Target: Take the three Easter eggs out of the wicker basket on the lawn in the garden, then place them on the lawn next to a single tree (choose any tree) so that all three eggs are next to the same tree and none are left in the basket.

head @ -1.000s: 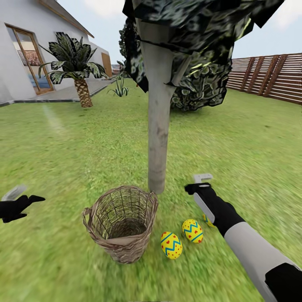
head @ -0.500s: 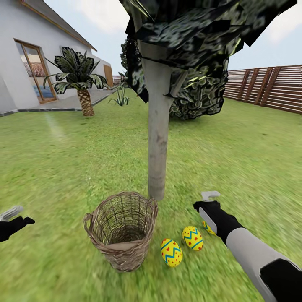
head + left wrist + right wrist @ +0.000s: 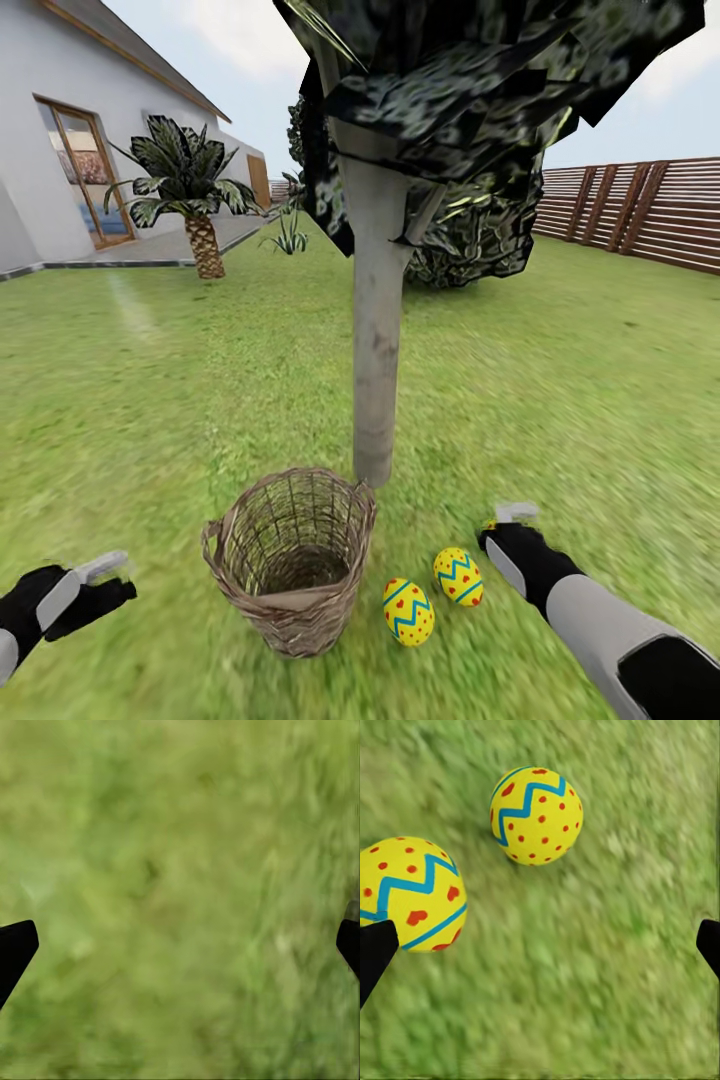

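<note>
On the lawn (image 3: 150,400), two eggs (image 3: 408,611) show zigzags, no lettering.

A white house (image 3: 70,150) stands at about ten o'clock, with a brown roof edge and a wood-framed glass door (image 3: 85,170) facing a grey paved path (image 3: 150,245) that runs along its wall. Beside the path grows a palm (image 3: 190,190) with a scaly brown trunk and drooping dark fronds; a smaller spiky plant (image 3: 289,238) sits further back, near twelve o'clock. A dark, rounded bush (image 3: 470,235) fills the middle distance at one o'clock. A brown slatted wooden fence (image 3: 640,210) closes the yard at two o'clock. Overhead the sky (image 3: 230,50) is pale blue with soft white clouds, and even daylight falls everywhere.
</note>
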`<state>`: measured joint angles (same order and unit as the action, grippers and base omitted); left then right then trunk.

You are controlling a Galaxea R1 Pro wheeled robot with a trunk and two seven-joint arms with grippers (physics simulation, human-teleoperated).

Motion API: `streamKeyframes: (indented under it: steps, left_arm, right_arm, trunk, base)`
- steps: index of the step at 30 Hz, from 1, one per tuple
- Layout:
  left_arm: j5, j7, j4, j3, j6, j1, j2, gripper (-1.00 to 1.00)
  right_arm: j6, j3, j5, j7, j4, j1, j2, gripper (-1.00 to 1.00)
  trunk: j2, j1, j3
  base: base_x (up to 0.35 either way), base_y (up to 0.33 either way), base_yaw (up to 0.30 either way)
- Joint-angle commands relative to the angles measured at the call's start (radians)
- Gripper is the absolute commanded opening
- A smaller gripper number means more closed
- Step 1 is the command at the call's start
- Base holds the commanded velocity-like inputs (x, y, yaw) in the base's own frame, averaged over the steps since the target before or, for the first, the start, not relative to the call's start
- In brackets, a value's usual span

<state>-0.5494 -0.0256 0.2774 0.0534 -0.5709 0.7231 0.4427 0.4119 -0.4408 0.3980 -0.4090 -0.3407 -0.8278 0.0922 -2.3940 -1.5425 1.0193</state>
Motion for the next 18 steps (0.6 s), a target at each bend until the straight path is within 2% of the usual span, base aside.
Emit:
streamKeyframes:
  steps: [1,2,4,5,8,12,15,18]
  left_arm:
    - [0.037,-0.003,-0.049,0.005,0.03,0.0,-0.03,1.0]
    - [0.08,-0.003,-0.094,0.005,0.089,0.001,-0.057,1.0]
    - [0.126,-0.004,-0.154,0.005,0.169,0.0,-0.091,1.0]
    - [0.149,-0.005,-0.203,0.005,0.215,0.001,-0.121,1.0]
    - [0.16,-0.006,-0.249,0.005,0.241,-0.001,-0.149,1.0]
    - [0.164,-0.006,-0.304,0.005,0.267,-0.004,-0.17,1.0]
    - [0.164,-0.015,-0.325,0.005,0.323,-0.018,-0.189,1.0]
    - [0.166,-0.053,-0.33,0.005,0.357,-0.047,-0.213,1.0]
  right_arm:
    - [0.0,-0.009,0.01,-0.005,0.014,0.005,0.0,1.0]
    - [-0.004,-0.009,0.012,-0.004,0.029,0.01,-0.001,1.0]
    - [-0.009,-0.009,0.01,-0.003,0.053,0.027,-0.002,1.0]
    - [-0.027,-0.009,0.01,-0.002,0.072,0.048,-0.002,1.0]
    - [-0.097,-0.009,0.011,-0.002,0.106,0.093,-0.003,1.0]
    - [-0.191,-0.009,0.009,0.016,0.164,0.145,-0.003,1.0]
    - [-0.238,-0.012,0.004,0.078,0.214,0.181,-0.002,1.0]
    - [-0.291,-0.016,-0.005,0.147,0.25,0.204,-0.001,1.0]
  trunk:
    - [0.007,0.004,-0.002]
    - [0.014,0.008,-0.005]
    - [0.028,0.016,-0.012]
    - [0.035,0.02,-0.015]
    - [0.056,0.031,-0.024]
    - [0.084,0.046,-0.037]
    - [0.105,0.058,-0.046]
    - [0.126,0.069,-0.056]
  base:
    - [0.0,0.0,0.0]
    - [0.0,0.0,0.0]
    - [0.0,0.0,0.0]
    - [0.0,0.0,0.0]
    - [0.0,0.0,0.0]
    - [0.0,0.0,0.0]
    - [0.0,0.0,0.0]
    - [0.0,0.0,0.0]
